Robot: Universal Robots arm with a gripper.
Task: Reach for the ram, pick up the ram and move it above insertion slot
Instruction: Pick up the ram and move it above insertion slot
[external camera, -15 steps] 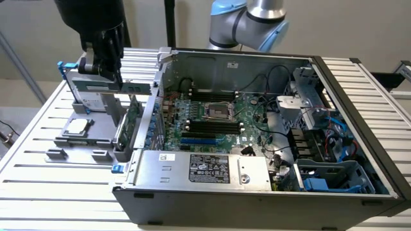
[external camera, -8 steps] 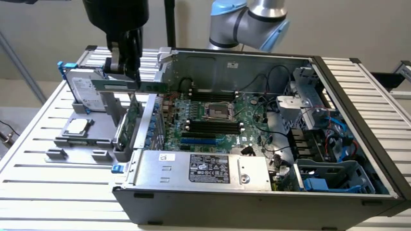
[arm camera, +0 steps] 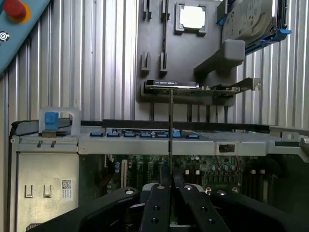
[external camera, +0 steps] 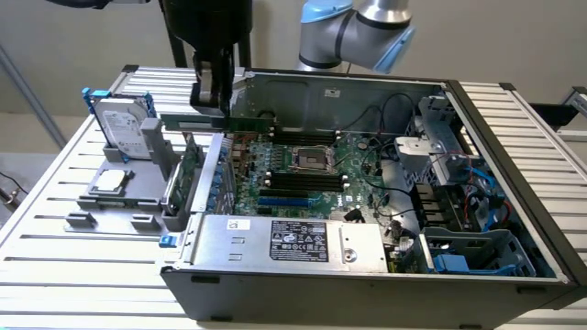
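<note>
The case (external camera: 367,275) is sitting open on the slatted table (external camera: 82,275), nearest me its power supply (external camera: 293,240) with the white label. Behind that the motherboard (external camera: 312,185) is lying flat, its dark slots (external camera: 298,180) running beside the CPU socket (external camera: 307,160).

Over the case's edge, toward the exterior view's left, the gripper (external camera: 209,110) is hanging, its black fingers (external camera: 223,82) pointing down and clamping the ram (external camera: 218,124). The stick is being held level in the air, long side running across, above the case's left wall and not touching anything below. In the wrist view the ram (arm camera: 171,121) is showing edge-on as a thin line rising from between the closed fingers (arm camera: 159,208).

To the exterior view's left of the case a grey fixture (external camera: 115,199) is resting on the table. A CPU (external camera: 110,181) is lying on it, a green card (external camera: 188,175) is standing upright in it beside the case wall, and farther back a hard drive (external camera: 124,130) in a blue frame is leaning upright. Beyond, the arm's silver and blue joint (external camera: 362,31) is looming.
</note>
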